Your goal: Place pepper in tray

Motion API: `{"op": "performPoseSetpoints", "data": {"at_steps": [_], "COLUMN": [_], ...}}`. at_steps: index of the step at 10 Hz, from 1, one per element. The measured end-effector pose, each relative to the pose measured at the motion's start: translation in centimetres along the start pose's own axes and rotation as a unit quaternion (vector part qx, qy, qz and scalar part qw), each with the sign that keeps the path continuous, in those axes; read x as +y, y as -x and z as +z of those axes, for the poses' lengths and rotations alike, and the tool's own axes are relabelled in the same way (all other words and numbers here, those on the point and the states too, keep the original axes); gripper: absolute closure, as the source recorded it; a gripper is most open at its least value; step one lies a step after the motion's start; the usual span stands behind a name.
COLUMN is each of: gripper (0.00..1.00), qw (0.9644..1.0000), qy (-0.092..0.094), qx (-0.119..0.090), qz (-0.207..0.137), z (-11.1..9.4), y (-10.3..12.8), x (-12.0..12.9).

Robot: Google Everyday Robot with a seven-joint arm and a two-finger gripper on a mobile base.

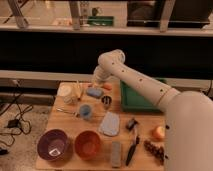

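Orange-red pepper is held up above desk, outside tray. My fingers are closed on it.

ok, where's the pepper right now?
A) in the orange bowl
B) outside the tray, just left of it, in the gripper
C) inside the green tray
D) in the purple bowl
B: the pepper shows just left of the tray, outside its rim, with the gripper holding it up at the back of the table.
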Motion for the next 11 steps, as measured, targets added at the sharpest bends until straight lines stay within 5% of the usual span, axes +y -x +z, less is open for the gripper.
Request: {"op": "performPoseSetpoints", "data": {"at_steps": [7, 11], "gripper": [1.00, 1.00], "qw": [1.0000, 0.9976], "qy": [-0.004, -0.029], "qx": [-0.001, 0.009], "qz": [0.009, 0.062], "z": [-0.1, -1.9], "y": [-0.4, -5.9], "x": [-0.1, -0.7]}}
